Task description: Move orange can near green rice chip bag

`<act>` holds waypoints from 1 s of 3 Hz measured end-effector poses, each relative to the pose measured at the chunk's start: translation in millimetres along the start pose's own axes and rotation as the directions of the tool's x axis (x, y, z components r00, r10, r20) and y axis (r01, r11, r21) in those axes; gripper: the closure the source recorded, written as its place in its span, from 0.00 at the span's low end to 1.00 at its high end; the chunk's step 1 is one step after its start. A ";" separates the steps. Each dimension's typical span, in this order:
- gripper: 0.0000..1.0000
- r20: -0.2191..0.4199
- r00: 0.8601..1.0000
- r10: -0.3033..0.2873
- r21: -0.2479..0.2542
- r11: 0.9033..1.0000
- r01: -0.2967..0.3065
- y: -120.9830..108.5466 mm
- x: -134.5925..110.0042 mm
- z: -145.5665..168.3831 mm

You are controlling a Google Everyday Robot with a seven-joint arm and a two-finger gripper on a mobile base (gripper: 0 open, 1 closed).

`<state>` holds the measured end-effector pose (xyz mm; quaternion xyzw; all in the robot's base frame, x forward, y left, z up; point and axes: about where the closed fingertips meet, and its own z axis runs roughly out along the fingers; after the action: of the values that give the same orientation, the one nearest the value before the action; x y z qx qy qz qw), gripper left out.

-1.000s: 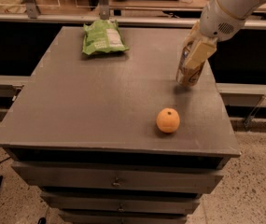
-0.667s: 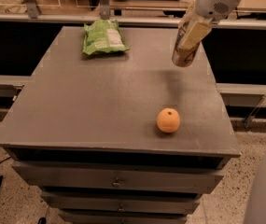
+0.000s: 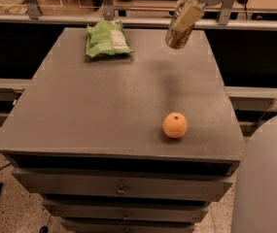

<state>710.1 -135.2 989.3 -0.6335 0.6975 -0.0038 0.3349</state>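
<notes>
- Nearest, at the lower right edge, a rounded grey part of the robot's body [image 3: 269,178] now fills more of the corner than it did 0.7 s ago.
- The drawers [image 3: 121,188] below the surface [image 3: 99,106] face the camera, unchanged.
- A round orange fruit [image 3: 175,125] sits near the front right of the surface, in the same spot as before and well apart from everything else.
- Farther back on the right, the hand [image 3: 183,19] is clamped on the orange can [image 3: 177,37], one pale finger lying along its side. The can hangs tilted in the air, clear of the surface (1.0 s ago it stood on the right side). Since 0.7 s ago it has shifted left and toward the far edge.
- No lettering on the can can be read.
- At the far left lies the green rice chip bag [image 3: 108,39], flat and unmoved, still well apart from the can. Its white label panel shows, but the print on it is too small to read.
</notes>
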 end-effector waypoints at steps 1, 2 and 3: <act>1.00 0.030 0.995 0.096 0.090 0.991 -0.098 -13.4 -16.2 22.2; 1.00 0.065 0.973 0.221 0.099 0.969 -0.227 -8.3 -23.5 55.8; 1.00 0.065 0.974 0.219 0.098 0.970 -0.224 -8.2 -23.6 55.9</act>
<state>743.1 -92.5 960.4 -0.5331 0.7535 0.0140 0.3845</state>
